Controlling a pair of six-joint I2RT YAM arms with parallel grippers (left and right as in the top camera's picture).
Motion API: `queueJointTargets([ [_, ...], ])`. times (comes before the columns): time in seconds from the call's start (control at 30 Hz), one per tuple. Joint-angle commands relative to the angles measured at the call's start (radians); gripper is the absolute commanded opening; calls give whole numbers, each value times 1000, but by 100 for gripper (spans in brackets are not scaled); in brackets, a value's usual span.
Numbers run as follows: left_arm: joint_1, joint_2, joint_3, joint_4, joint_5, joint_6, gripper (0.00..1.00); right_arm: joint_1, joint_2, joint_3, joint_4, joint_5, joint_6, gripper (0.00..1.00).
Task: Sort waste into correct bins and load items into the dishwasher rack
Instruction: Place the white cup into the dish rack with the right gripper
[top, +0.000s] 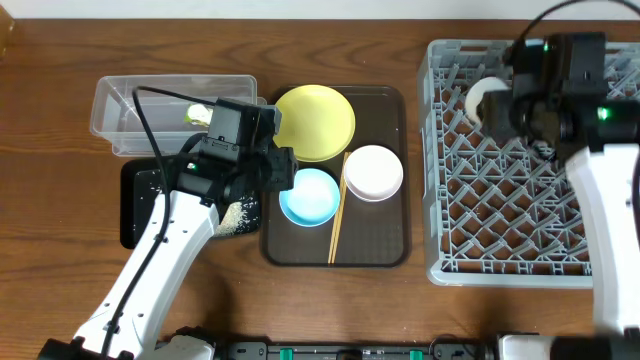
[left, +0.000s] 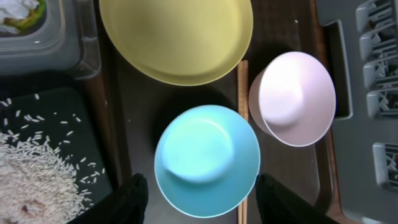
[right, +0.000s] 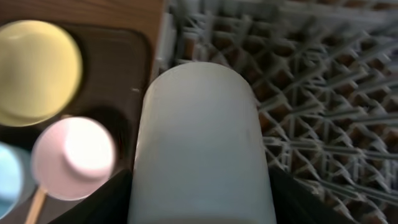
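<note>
Loading the dishwasher rack (top: 500, 235) is the step in hand, and the waste looks sorted already. The crumpled wrapper (top: 197, 113) lies in the clear tub (top: 120, 110) at the upper left of the overhead frame. The rice grains (left: 31, 180) are spread in the black tray (top: 135, 205) just below it.

The right gripper (top: 497, 103) is clenched around the small white cup (right: 199, 137), holding it over the upper left corner of the rack. I cannot tell whether the cup touches the grid floor. The next move there calls for lowering the cup between the pegs and letting go once it is seated.

The left gripper (left: 205, 202) hangs released, its fingers part open above the light-blue bowl (left: 205, 158). This bowl sits on the brown serving tray (top: 375, 245) at centre frame. Beside it are the yellow plate (top: 315, 120) above, the white-pinkish bowl (top: 373, 172) to the right, and the chopsticks (top: 337, 215) between the two bowls. Taking the blue bowl calls for a descent onto its rim without disturbing the chopsticks beside it.
</note>
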Motion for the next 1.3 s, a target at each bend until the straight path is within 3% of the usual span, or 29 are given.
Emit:
queueJointTargets([
  [0.0,5,-7,6,-11,-21,10,58,-47,68,78,-37,49,38,1],
  [0.43,5,-6,6,-23,-21,10,59,-198,98,70,-405,49,72,1],
  [0.8,5,-6,6,-23,-21,10,58,-221,100,-134,-261,50,101,1],
  [1.27,5,-6,6,-23,-21,10,58,-232,101,-210,-190,49,109,5],
])
